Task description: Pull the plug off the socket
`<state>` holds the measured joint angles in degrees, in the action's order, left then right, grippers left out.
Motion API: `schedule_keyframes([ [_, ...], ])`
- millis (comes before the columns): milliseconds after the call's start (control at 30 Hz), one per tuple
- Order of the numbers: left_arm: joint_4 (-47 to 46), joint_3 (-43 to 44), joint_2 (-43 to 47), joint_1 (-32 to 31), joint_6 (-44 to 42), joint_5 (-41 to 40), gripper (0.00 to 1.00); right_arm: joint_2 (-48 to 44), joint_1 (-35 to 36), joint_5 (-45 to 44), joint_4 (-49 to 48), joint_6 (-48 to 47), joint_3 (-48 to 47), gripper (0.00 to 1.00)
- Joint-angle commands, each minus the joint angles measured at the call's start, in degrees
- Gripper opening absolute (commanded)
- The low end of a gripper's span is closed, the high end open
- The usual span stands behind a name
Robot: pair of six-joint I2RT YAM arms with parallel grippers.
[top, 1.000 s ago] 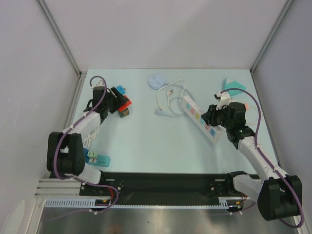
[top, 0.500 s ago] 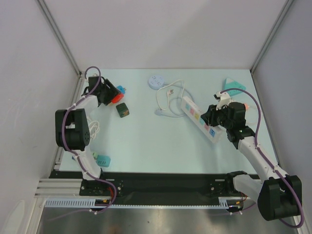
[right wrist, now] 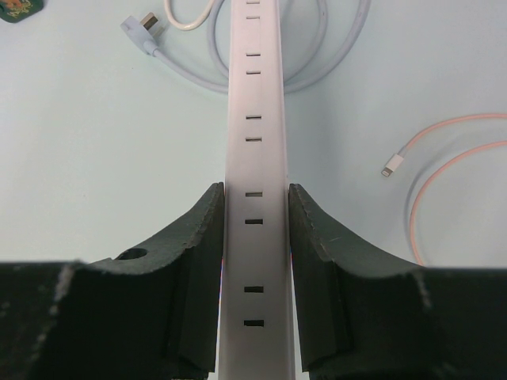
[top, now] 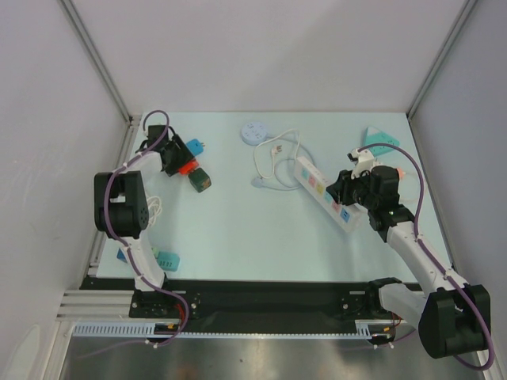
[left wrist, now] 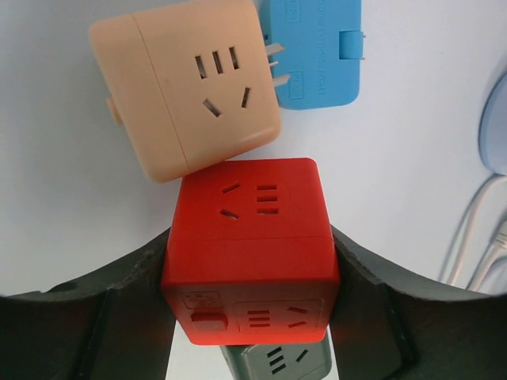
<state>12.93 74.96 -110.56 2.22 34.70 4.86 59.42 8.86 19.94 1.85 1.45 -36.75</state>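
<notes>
Between the dark fingers (left wrist: 119, 317) of the left claw (left wrist: 250, 245) sits a red plastic cube socket (left wrist: 252, 206). This claw is opening to let go of it. Just beyond the claw's tips lies a beige plastic cube socket (left wrist: 186, 87), its lower edge touching the red cube's far edge. Further ahead and to the claw's right is a blue plastic plug adapter (left wrist: 313, 51). The beige cube's metal prongs (left wrist: 275, 51) reach the adapter's side, but whether they sit in a slot cannot be told. Under the red cube, nearer the wrist, a grey-green plastic cube (left wrist: 273, 362) peeks out. White cables (left wrist: 475, 229) run off to the claw's right.

The right claw (right wrist: 253, 198) is narrowed onto a long white plastic power strip (right wrist: 253, 95), one finger hard against each long side. The strip runs straight ahead from the claw. Ahead and to the left lies a pale flat plug on a white cord (right wrist: 146, 28), and ahead and to the right a thin pink charging cable (right wrist: 444, 150).

In the overhead view the two claws are well apart on the pale table (top: 238, 229).
</notes>
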Motion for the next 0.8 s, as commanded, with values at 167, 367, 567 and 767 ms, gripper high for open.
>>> schedule_keyframes([
  [167, -0.62, 2.48, 4.56, -0.02, -4.99, -2.93, 0.83, -0.62, -0.25, 0.53, -4.92, -0.05, -1.3, 0.0],
  [367, -4.49, -2.0, 12.64, -0.02, -5.69, -0.39, 0.98, -0.44, -0.25, 0.53, -4.92, -0.14, -1.48, 0.0],
  [567, -7.65, -8.07, 22.04, -1.42, -5.17, 3.65, 1.0, 0.26, -0.42, 0.8, -5.45, 0.13, -1.83, 0.0],
  [767, -9.85, -14.4, 30.65, -4.59, -4.37, 8.49, 1.0, 5.61, -1.56, 2.2, -6.24, -0.4, -5.6, 0.0],
])
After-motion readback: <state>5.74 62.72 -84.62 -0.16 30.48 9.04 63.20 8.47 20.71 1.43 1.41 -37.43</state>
